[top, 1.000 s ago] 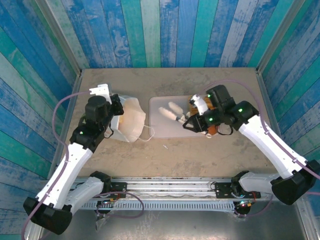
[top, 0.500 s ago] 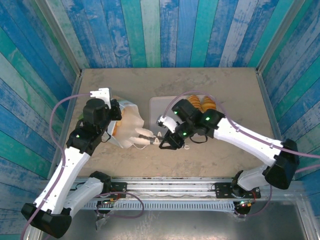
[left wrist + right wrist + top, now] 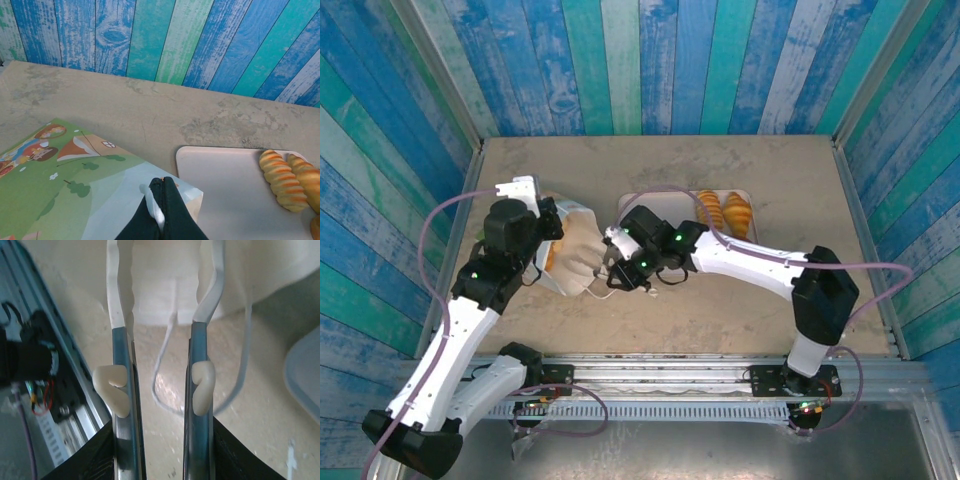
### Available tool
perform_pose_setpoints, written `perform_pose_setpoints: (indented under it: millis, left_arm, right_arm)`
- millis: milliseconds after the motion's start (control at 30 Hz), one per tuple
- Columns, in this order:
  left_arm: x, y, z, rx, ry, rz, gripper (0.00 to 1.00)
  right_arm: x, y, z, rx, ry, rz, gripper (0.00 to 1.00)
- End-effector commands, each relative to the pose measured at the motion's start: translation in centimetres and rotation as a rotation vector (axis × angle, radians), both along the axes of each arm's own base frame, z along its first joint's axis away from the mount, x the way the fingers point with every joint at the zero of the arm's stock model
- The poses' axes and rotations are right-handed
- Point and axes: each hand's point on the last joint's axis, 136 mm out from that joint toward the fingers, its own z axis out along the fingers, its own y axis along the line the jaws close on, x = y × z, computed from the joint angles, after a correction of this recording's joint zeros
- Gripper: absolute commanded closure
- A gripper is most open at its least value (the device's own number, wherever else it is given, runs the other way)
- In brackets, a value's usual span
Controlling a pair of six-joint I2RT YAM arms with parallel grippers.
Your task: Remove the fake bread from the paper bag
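Top external: the left gripper (image 3: 554,226) is clamped shut on the far rim of the paper bag (image 3: 575,248), which lies on the table (image 3: 720,300) to the left of the pale pink tray (image 3: 650,212), mouth facing the tray. The right gripper (image 3: 616,279) is at the bag mouth with its fingers pointing in, and its grip cannot be read from here. Two pieces of fake bread (image 3: 710,208), ridged croissants, sit side by side on the far right part of the tray. Something orange shows inside the bag, but it is unclear whether that is bread or print.

Left wrist: the left gripper (image 3: 162,197) has its jaws pressed together, pinching white paper at the bag rim. The paper bag (image 3: 60,192) shows its green printed side at lower left. The tray (image 3: 225,190) is just right of it, with fake bread (image 3: 279,174) at its right edge.

Right wrist: the right gripper (image 3: 165,270) has its jaws parted with a clear gap and nothing between them, tips against the white paper bag (image 3: 155,295). A thin cord handle (image 3: 246,355) loops on the table below.
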Motion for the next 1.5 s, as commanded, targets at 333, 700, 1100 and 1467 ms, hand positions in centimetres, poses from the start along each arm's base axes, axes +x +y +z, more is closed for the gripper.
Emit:
perform_pose_setpoints:
  millis: [333,700,1100,1467]
  left_arm:
    - [1.0,-1.6,1.1,-0.068,-0.034,-0.059,1.0]
    - [1.1,-2.8,0.7,-0.062,-0.035,-0.125,1.0]
    - [0.7,-3.0,0.6,-0.063,-0.042,-0.145,1.0]
    - [0.6,-3.0,0.7,-0.085,-0.041,-0.14,1.0]
  right_arm:
    - [4.3,6.4,-0.7,0.16,0.211,-0.301,0.57]
    - [6.2,8.5,-1.6,0.243,0.309,-0.426,0.56]
    - [8.0,9.3,-2.4,0.258,0.314,-0.512,0.56]
    - [9.1,10.0,-3.1,0.251,0.3,-0.531,0.62]
